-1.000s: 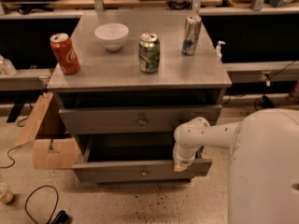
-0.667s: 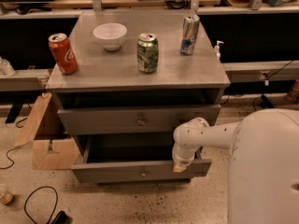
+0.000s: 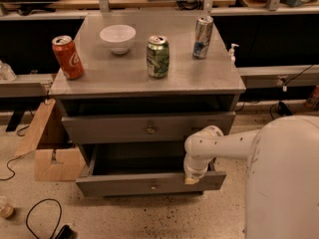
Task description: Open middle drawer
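We see the middle drawer (image 3: 119, 184) low in the frame's centre, pulled out from the grey cabinet (image 3: 209, 78), with its inside in shadow. The gripper (image 3: 191, 179) sits at the right part of that drawer's front edge; we cannot tell whether it is open or closed. Across the cabinet top stand a red can (image 3: 67, 57), a white bowl (image 3: 117, 36), a green can (image 3: 157, 57) and a silver can (image 3: 203, 37).

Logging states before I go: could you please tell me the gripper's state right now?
Gripper: cannot be told; it sits at the pulled-out grey metal drawer's front edge.
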### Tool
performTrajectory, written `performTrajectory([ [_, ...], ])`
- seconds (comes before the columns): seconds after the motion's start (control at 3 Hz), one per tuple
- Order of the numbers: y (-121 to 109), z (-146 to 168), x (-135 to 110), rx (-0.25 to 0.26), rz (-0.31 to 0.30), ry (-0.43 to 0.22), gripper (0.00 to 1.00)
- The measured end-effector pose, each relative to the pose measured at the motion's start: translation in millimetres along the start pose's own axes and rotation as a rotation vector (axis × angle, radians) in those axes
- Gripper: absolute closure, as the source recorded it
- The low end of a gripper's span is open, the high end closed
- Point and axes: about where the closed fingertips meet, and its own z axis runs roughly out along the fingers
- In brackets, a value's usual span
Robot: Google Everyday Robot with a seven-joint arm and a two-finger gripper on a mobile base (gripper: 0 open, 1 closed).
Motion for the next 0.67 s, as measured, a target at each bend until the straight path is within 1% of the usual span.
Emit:
performTrajectory([
  [0.33, 22.0, -11.8, -3.2, -0.024, 0.003, -0.027, 1.00],
  [0.67, 25.6, -12.9, -4.3, -0.031, 0.003, -0.036, 1.00],
])
